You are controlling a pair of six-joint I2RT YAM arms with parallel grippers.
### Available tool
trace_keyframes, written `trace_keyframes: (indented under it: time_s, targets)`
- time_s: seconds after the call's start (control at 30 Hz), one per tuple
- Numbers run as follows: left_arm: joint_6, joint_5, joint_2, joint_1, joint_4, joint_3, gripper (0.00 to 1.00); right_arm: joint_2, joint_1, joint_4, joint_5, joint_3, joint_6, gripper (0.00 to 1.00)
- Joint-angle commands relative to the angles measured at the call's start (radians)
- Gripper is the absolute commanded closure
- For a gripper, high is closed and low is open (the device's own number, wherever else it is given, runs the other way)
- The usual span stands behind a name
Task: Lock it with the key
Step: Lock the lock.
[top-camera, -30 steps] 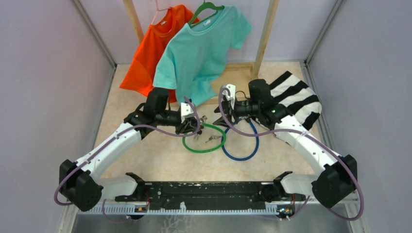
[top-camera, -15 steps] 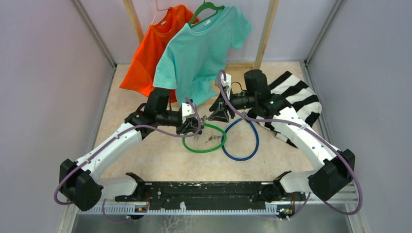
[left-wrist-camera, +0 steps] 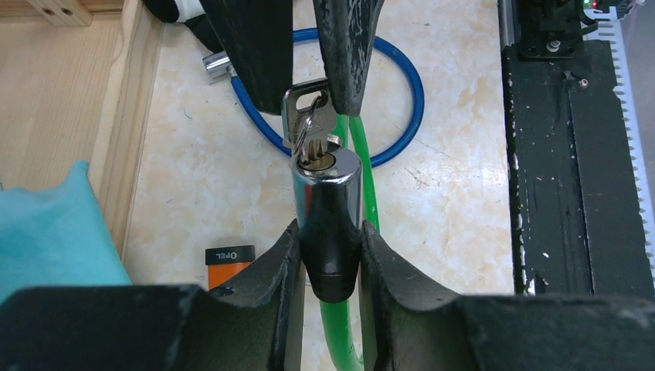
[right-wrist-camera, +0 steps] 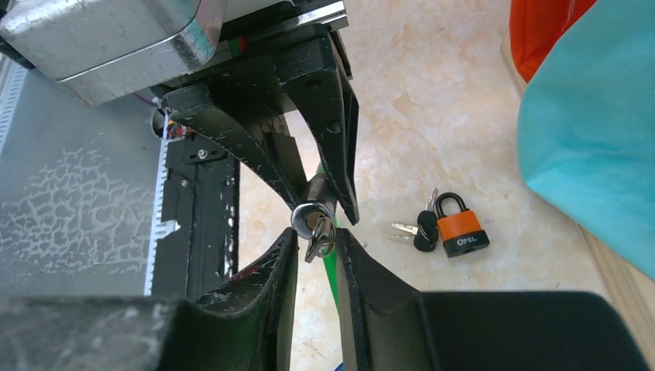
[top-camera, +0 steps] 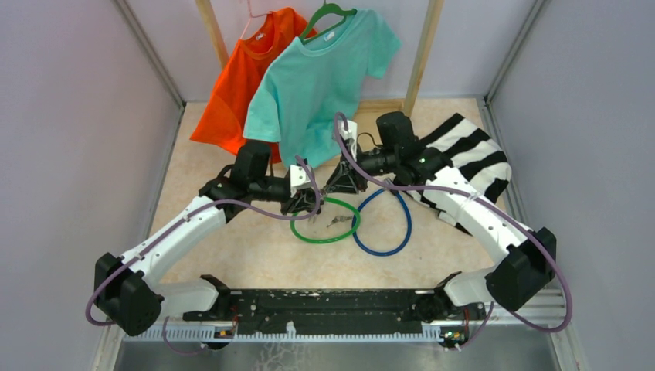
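Note:
My left gripper (top-camera: 307, 201) (left-wrist-camera: 330, 232) is shut on the chrome and black lock cylinder (left-wrist-camera: 328, 185) of the green cable lock (top-camera: 328, 237), holding it above the table. A silver key (left-wrist-camera: 307, 108) on a ring sticks in the cylinder's keyhole. My right gripper (top-camera: 334, 185) (right-wrist-camera: 317, 236) faces the left one, and its two fingers are closing around the key's head (right-wrist-camera: 319, 241). The cylinder's end (right-wrist-camera: 307, 217) shows just past the right fingertips.
A blue cable lock (top-camera: 386, 249) lies on the table beside the green loop. A small orange padlock (right-wrist-camera: 461, 232) with its own keys lies below the grippers. Teal (top-camera: 317, 77) and orange (top-camera: 235, 93) shirts hang behind, and a striped cloth (top-camera: 471, 154) lies at right.
My right arm has swung left and brought its fingers around the key in the cylinder. The left arm has held still with the lock.

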Motion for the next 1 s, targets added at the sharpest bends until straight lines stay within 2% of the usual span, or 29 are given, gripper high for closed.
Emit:
trace_keyframes:
  time_s: [0.0,0.2,0.37,0.67,0.97]
  targets:
    - [0.009,-0.006,0.008,-0.013,-0.030,0.002,1.00,0.007,0.021,0.005,0.005,0.056,-0.033,0.78]
    - [0.009,-0.006,0.008,-0.014,-0.030,0.001,1.00,0.004,0.027,-0.007,0.023,0.057,-0.068,0.88]
    - [0.009,-0.004,0.006,-0.014,-0.031,-0.001,1.00,0.005,0.033,-0.021,0.029,0.068,-0.098,0.91]
    - [0.043,0.079,0.000,-0.014,-0.054,-0.004,1.00,0.000,0.054,-0.099,0.009,0.072,-0.377,0.97]
    - [0.058,0.088,-0.006,-0.014,-0.063,-0.002,1.00,0.004,0.054,-0.175,0.016,0.076,-0.614,1.00]
